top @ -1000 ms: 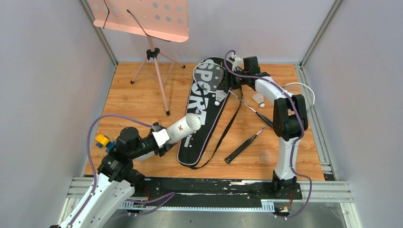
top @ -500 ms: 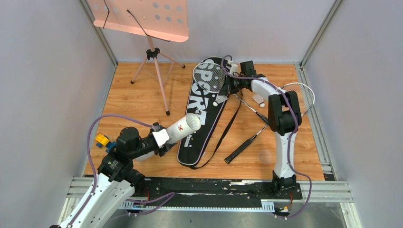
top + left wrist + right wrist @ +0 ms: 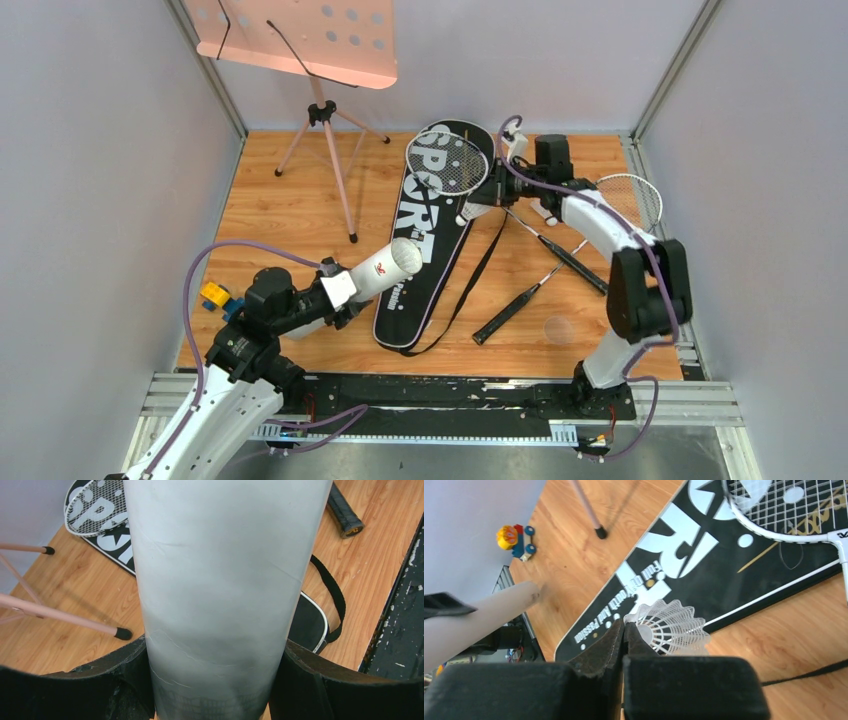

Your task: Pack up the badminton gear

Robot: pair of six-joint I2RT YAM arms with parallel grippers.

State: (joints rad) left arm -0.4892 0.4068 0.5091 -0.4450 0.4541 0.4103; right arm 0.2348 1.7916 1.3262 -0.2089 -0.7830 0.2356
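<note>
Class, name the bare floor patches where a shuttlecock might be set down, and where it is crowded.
Free: wood between the legs of the pink stand and the black bag. Crowded: right of the bag, among rackets, shuttlecocks, strap.

This is a robotics lab cell, not a home or a gym. Plain grey walls point(image 3: 90, 200) close in three sides of a wood-grain desk point(image 3: 290, 220), and aluminium posts point(image 3: 214, 80) join them at the corners. Two white-and-black robot arms, the left arm point(image 3: 235, 400) and the right arm point(image 3: 640, 285), are bolted to a scuffed black plate point(image 3: 450, 390) on a metal rail point(image 3: 720, 408) at the near edge. Purple cables point(image 3: 250, 243) loop along them. The things laid out are badminton gear and some other props: a pink music stand point(image 3: 300, 40), a small toy point(image 3: 214, 296), a black bag point(image 3: 425, 250) lettered SPORT and a long white tube point(image 3: 385, 268).
</note>
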